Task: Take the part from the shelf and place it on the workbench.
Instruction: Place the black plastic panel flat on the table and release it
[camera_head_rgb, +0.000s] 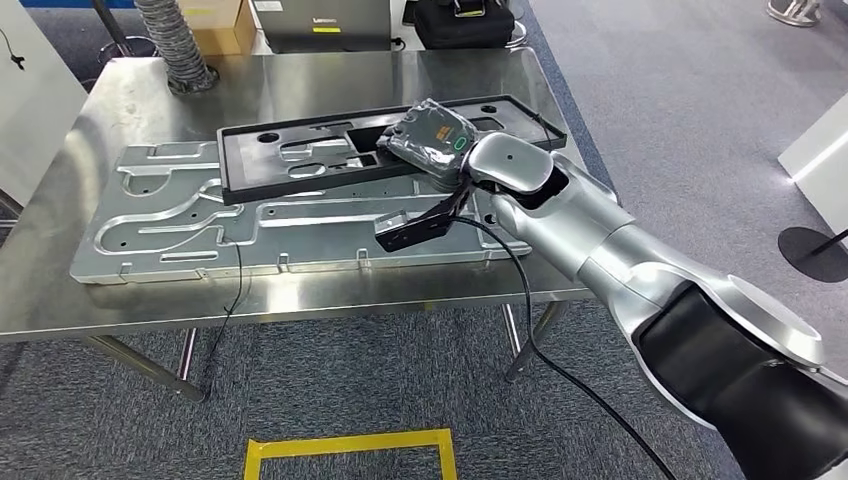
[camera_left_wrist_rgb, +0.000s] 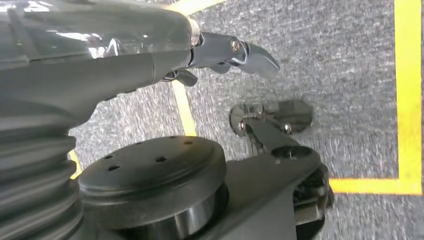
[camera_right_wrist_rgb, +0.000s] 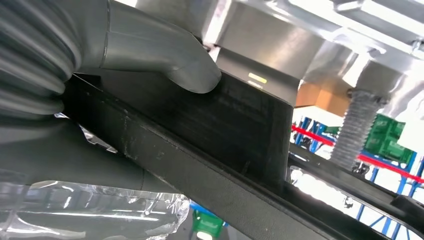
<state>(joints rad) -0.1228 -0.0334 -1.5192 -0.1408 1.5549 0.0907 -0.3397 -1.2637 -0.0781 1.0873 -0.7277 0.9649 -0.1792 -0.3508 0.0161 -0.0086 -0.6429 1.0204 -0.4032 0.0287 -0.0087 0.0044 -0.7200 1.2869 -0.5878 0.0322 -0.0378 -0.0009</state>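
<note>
On the workbench (camera_head_rgb: 300, 80), one silver plate (camera_head_rgb: 200, 235) underlies one black part (camera_head_rgb: 300, 160), which the right robot hand (camera_head_rgb: 435, 140) grips.

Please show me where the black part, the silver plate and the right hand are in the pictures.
black part (camera_head_rgb: 300, 160): head view, on its left half.
silver plate (camera_head_rgb: 180, 235): head view, on its left area.
right hand (camera_head_rgb: 430, 145): head view, on its wrapped back.

No text can be read anywhere.
</note>
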